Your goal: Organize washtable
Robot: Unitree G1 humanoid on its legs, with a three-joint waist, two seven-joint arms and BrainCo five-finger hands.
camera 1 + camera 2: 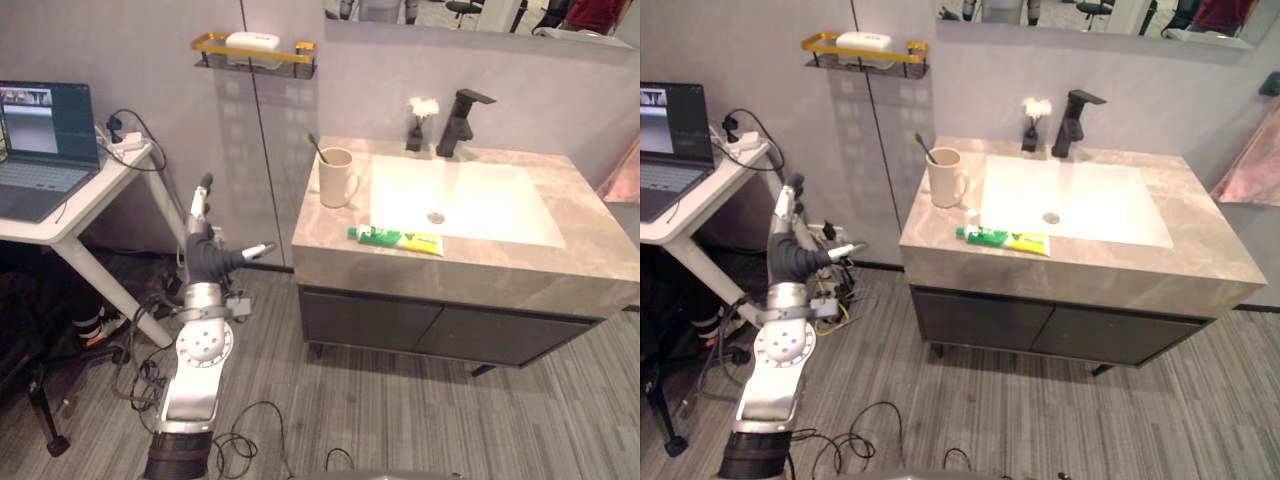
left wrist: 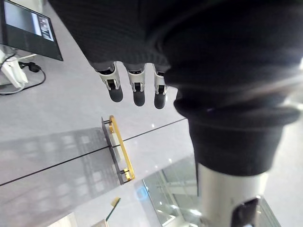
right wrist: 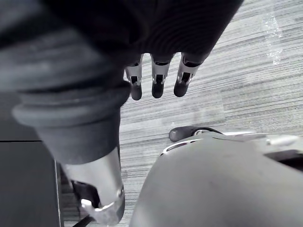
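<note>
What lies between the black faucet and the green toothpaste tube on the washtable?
The white sink basin, with its drain, lies between the faucet and the toothpaste tube. Both eye views show it.

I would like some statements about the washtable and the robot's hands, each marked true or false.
1. The toothpaste tube lies on the counter in front of the basin. True.
2. The toothbrush lies in the basin. False: it stands in the mug.
3. The left hand holds the mug. False: it is open, left of the counter, holding nothing.
4. The faucet is black. True.
5. The right hand is open. True.
</note>
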